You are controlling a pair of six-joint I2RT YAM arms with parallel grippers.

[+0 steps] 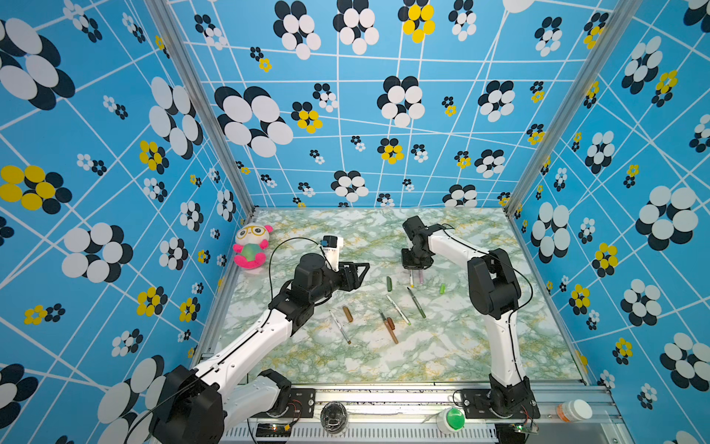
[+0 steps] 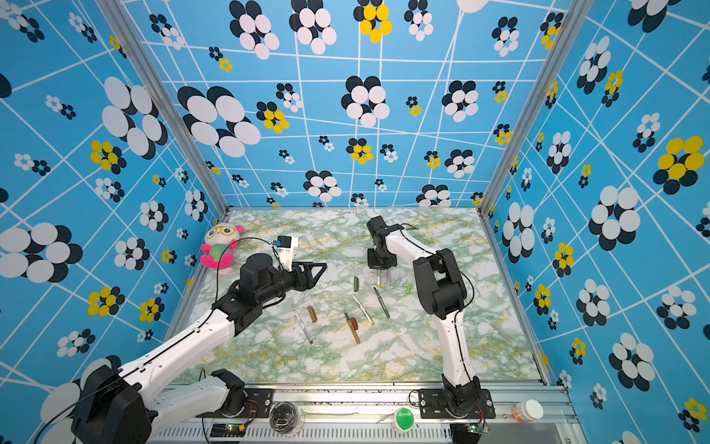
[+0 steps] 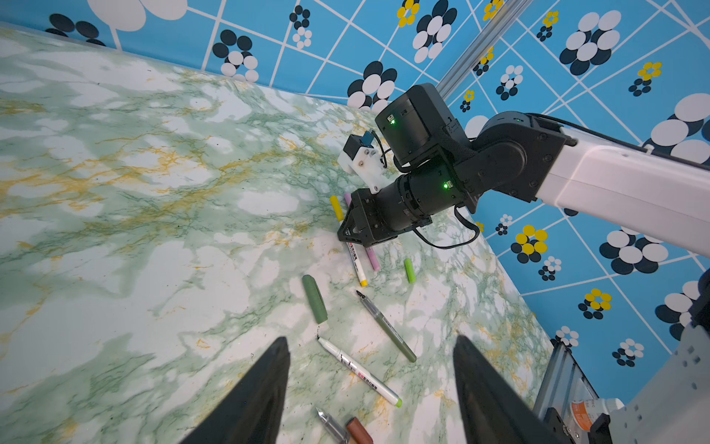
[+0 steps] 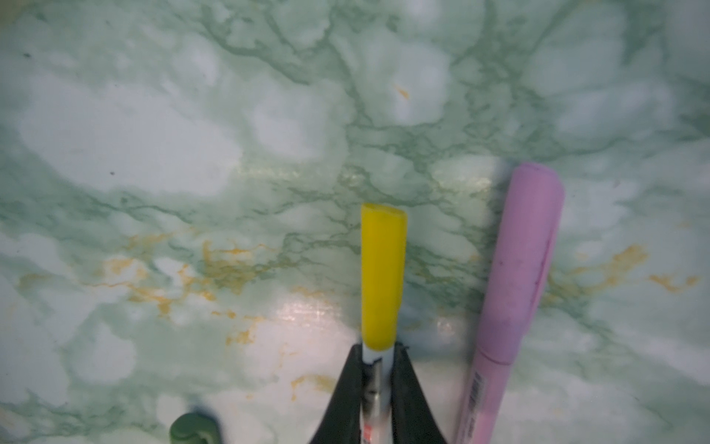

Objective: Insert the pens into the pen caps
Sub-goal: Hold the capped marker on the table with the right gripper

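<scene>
Two pens look finished: the right claw (image 4: 378, 353) pinches the yellow-capped white pen (image 4: 383, 276) on the bench (image 1: 461, 346), beside the capped pink pen (image 4: 515, 288). Four bare pens (image 1: 417, 303) and four loose caps (image 1: 389, 283) remain; the left claw (image 3: 370, 338) hangs spread, empty.

Both top views are bright and evenly lit; shadows on the table (image 1: 384, 357) (image 2: 384, 357) are faint and soft. Wall lines bow and stretch toward the frame edges. The left wrist view is crisp, with the same wide-angle bend. The right wrist view is hazy and out of focus: the yellow-capped pen (image 4: 382, 276) and pink pen (image 4: 515, 288) have smeared edges, and a pale glare patch lies beside the yellow-capped pen.
</scene>
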